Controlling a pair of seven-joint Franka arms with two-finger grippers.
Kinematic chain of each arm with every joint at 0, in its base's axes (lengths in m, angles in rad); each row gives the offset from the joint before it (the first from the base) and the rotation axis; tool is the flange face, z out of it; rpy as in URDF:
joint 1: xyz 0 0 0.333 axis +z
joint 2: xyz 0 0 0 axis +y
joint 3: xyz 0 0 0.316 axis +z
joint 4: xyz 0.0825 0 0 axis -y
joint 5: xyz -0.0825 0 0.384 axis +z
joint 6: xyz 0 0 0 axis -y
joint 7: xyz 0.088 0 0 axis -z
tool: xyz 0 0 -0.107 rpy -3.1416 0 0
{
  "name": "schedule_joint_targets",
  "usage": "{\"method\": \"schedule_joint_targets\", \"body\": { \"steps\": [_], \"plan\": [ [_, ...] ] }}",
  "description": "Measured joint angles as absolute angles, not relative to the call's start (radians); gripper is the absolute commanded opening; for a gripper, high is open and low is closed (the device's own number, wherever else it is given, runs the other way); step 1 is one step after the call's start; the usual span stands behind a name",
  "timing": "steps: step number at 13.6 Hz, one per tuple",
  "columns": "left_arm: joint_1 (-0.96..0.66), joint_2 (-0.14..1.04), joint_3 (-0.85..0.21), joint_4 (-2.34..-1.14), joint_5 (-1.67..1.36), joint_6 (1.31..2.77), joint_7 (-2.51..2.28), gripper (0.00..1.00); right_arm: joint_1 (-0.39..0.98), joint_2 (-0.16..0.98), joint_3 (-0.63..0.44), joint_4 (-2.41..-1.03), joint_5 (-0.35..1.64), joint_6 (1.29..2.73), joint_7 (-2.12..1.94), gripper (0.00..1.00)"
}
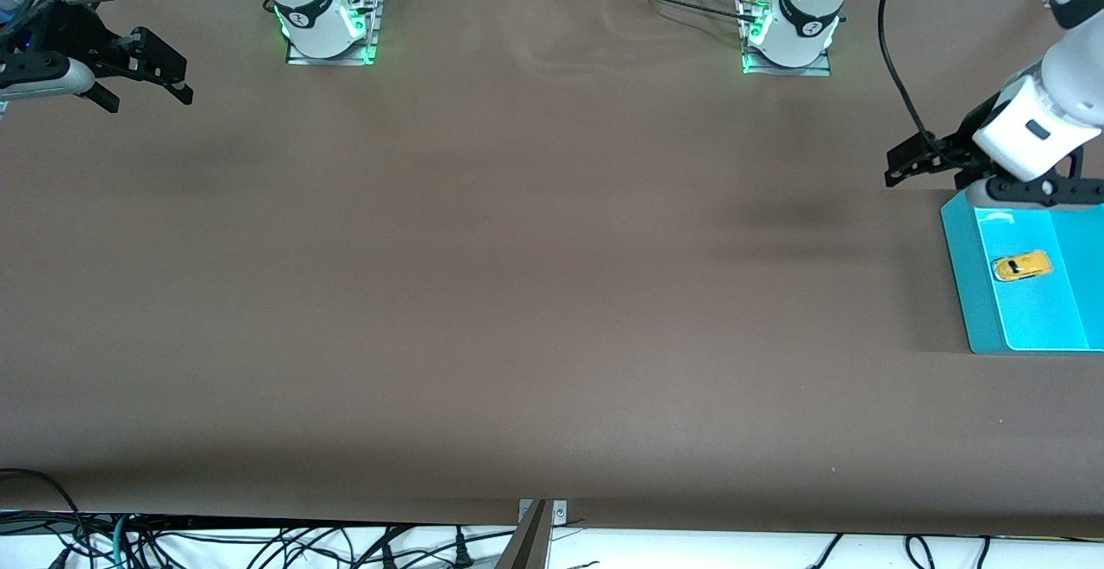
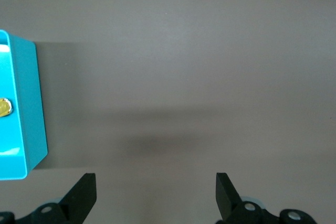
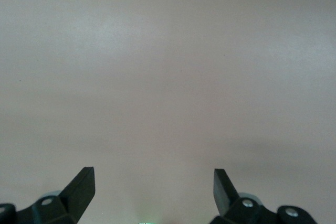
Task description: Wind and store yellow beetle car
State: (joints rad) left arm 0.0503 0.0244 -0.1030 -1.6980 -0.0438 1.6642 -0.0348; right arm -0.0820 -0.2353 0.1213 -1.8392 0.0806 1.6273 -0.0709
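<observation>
The yellow beetle car (image 1: 1022, 265) lies inside a teal bin (image 1: 966, 293) at the left arm's end of the table. In the left wrist view only a sliver of the car (image 2: 4, 107) shows in the bin (image 2: 29, 103). My left gripper (image 1: 901, 164) is open and empty, up in the air over the table beside the bin's edge; it shows in the left wrist view (image 2: 156, 195) over bare table. My right gripper (image 1: 164, 78) is open and empty, held up at the right arm's end of the table, and shows in the right wrist view (image 3: 154, 192).
The brown table (image 1: 517, 293) carries nothing else. The two arm bases (image 1: 323, 17) (image 1: 789, 26) stand along the table's edge farthest from the front camera. Cables hang below the nearest edge.
</observation>
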Motion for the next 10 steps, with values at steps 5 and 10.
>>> {"method": "schedule_joint_targets", "body": {
  "steps": [5,10],
  "plan": [
    [0.060,0.049,-0.094,-1.669,-0.043,1.654,-0.025,1.00,-0.082,-0.235,0.121,-1.841,0.081,1.627,-0.071,1.00],
    [0.064,0.055,-0.094,-1.664,-0.043,1.653,-0.022,1.00,-0.082,-0.235,0.121,-1.843,0.081,1.627,-0.071,1.00]
  ]
}}
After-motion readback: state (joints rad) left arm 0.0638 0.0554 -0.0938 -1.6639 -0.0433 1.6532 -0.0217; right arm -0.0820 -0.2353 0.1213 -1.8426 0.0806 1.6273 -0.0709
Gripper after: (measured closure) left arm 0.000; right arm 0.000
